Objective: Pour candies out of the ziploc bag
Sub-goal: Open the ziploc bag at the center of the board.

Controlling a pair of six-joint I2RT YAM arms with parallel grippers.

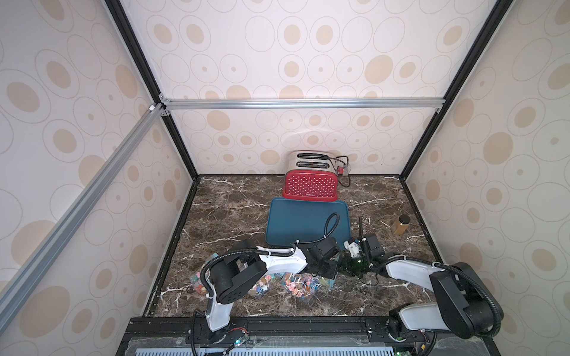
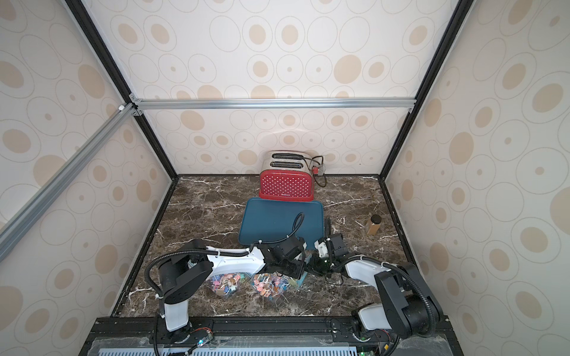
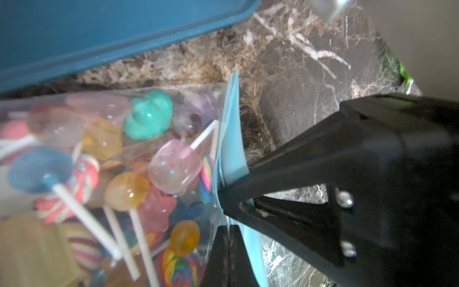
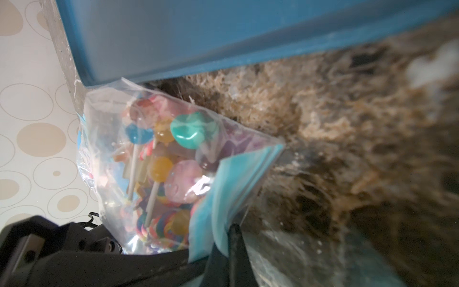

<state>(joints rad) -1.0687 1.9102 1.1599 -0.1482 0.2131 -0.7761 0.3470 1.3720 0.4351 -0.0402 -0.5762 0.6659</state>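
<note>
Left gripper (image 3: 229, 238): pinching the seal (image 3: 233, 149) of the bag (image 4: 106, 154).
Right gripper (image 4: 232, 238): pinching the same seal.
Risk: the seal slips out when pulled, so the candies (image 3: 129, 191) stay inside.

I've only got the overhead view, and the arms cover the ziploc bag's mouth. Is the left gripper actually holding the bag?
Observer: Yes. The left wrist view shows the left gripper shut on the blue zip strip of the ziploc bag.
Operator: And the right gripper?
Observer: Shut on that same strip, right beside the left one.
Operator: Which of the candies sit near the mouth?
Observer: A pink blocky lollipop lies close to the strip, its white stick pointing at it.
</note>
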